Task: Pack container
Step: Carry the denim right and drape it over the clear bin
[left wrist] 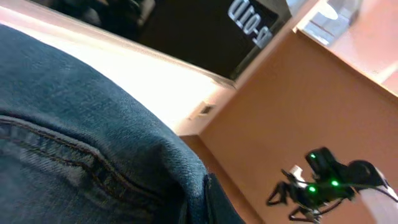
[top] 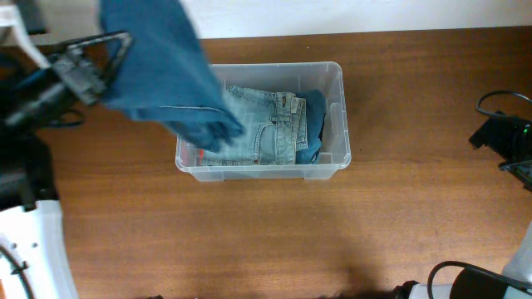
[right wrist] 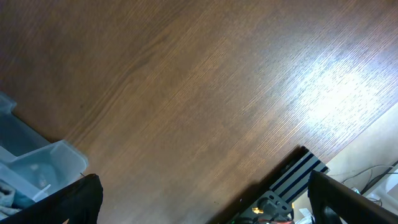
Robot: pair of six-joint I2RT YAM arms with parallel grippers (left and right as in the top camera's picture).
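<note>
The clear plastic container (top: pixel 335 124) stands mid-table and holds folded light-blue jeans (top: pixel 266 124) with a darker blue cloth (top: pixel 314 116) under them at the right. My left gripper (top: pixel 116 62) is raised at the upper left, shut on a dark blue denim garment (top: pixel 162 66) that hangs over the container's left end. In the left wrist view the denim (left wrist: pixel 81 155) fills the lower left beside the dark fingertips. My right gripper (right wrist: pixel 205 199) is open and empty above bare table, at the right edge in the overhead view (top: pixel 507 137). A corner of the container (right wrist: pixel 37 165) shows in the right wrist view.
The wooden table (top: pixel 249 232) reaches a pale wall at the back. The right arm with green lights (left wrist: pixel 323 183) shows in the left wrist view. A black-and-silver striped fixture (right wrist: pixel 298 177) sits at the table edge. Cables lie at the right side (top: pixel 499 104).
</note>
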